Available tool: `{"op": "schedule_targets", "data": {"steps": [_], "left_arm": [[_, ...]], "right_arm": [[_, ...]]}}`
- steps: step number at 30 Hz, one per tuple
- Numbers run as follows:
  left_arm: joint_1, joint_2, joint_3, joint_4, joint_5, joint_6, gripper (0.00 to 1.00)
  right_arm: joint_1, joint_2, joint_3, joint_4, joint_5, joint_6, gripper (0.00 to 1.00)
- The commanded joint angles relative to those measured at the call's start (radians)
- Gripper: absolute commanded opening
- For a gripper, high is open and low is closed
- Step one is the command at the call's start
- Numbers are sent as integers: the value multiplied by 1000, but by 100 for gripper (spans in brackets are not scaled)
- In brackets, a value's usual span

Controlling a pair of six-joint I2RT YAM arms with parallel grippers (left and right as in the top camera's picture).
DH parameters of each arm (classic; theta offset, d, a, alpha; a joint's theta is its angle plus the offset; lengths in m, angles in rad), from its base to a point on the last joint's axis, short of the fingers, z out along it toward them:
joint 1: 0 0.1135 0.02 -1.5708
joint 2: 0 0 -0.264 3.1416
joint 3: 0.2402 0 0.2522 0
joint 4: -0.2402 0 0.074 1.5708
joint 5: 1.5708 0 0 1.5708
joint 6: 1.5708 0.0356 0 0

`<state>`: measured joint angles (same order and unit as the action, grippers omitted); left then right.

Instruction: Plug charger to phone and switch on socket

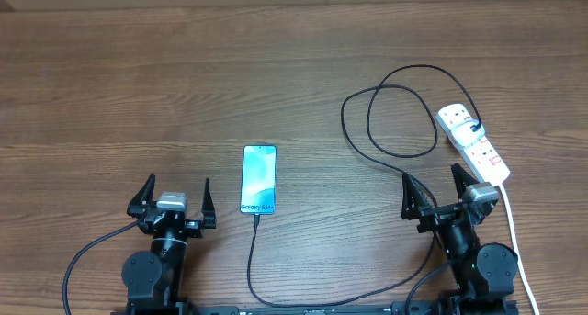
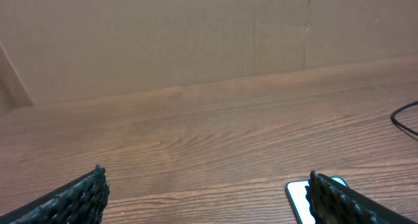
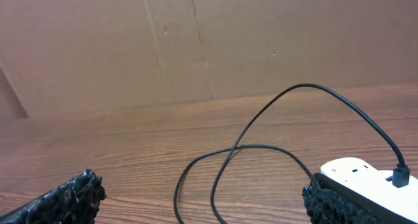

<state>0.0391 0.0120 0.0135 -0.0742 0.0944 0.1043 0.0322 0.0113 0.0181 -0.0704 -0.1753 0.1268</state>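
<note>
Charger, a thin black looping cable [image 1: 344,113], looks limp, so grip its stiff tip by the slim blue-screened phone [image 1: 258,179]; your left pincer [image 1: 178,183] and right pincer [image 1: 430,174] gape empty.

The phone [image 1: 259,179] shows small dark lettering along the short edge of its lit screen, reading "Galaxy S24+".

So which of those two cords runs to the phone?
The thin black cable: it loops round and meets the phone's near end. The thick white cord only leaves the power strip and runs past the right gripper.
</note>
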Motion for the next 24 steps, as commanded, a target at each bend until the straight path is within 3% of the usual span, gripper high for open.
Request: {"op": "schedule_targets", "data": {"steps": [1, 11, 18, 24], "left_arm": [[-5, -8, -8, 4, 8, -15, 100], [-5, -8, -8, 4, 8, -15, 100], [-5, -8, -8, 4, 8, -15, 100], [-5, -8, -8, 4, 8, -15, 100]], "right_arm": [[-7, -8, -10, 6, 10, 3, 100], [-21, -8, -10, -3, 72, -3, 100], [-21, -8, -10, -6, 78, -185, 100], [-21, -8, -10, -6, 77, -191, 100]]}}
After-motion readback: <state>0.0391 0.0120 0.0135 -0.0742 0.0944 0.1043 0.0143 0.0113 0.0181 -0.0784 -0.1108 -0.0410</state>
